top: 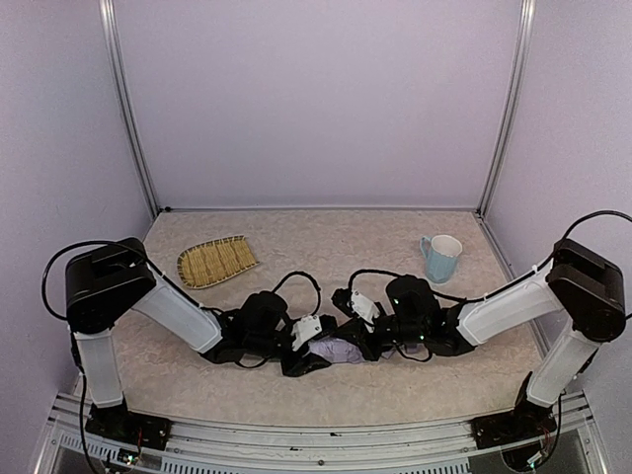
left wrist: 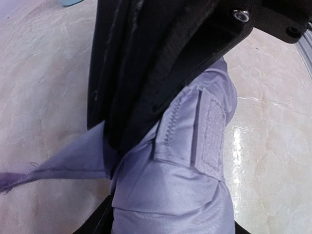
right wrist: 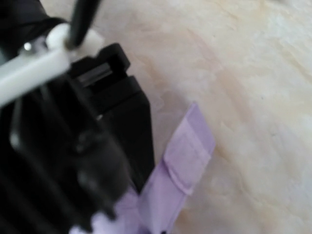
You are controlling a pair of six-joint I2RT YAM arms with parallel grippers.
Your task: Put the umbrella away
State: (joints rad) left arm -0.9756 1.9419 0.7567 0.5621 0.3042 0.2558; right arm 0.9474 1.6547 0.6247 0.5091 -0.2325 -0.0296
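The folded umbrella (top: pixel 336 349) lies as a lavender bundle at the near middle of the table, between both grippers. My left gripper (top: pixel 311 344) is half open around it. In the left wrist view the bundled fabric (left wrist: pixel 170 195) fills the space between my fingers, with a stitched fastening patch (left wrist: pixel 210 131) facing up. My right gripper (top: pixel 373 336) meets it from the right. The right wrist view is blurred. It shows the lavender closing strap (right wrist: pixel 187 156) stretching out over the table from my right gripper (right wrist: pixel 156 229), which seems closed on the fabric. Shaft and handle are hidden.
A woven straw tray (top: pixel 217 262) lies at the back left. A pale blue and white mug (top: pixel 441 259) stands at the back right. The other arm's black body (left wrist: pixel 146 58) looms close above the umbrella. Cables loop over the beige table (top: pixel 326 237).
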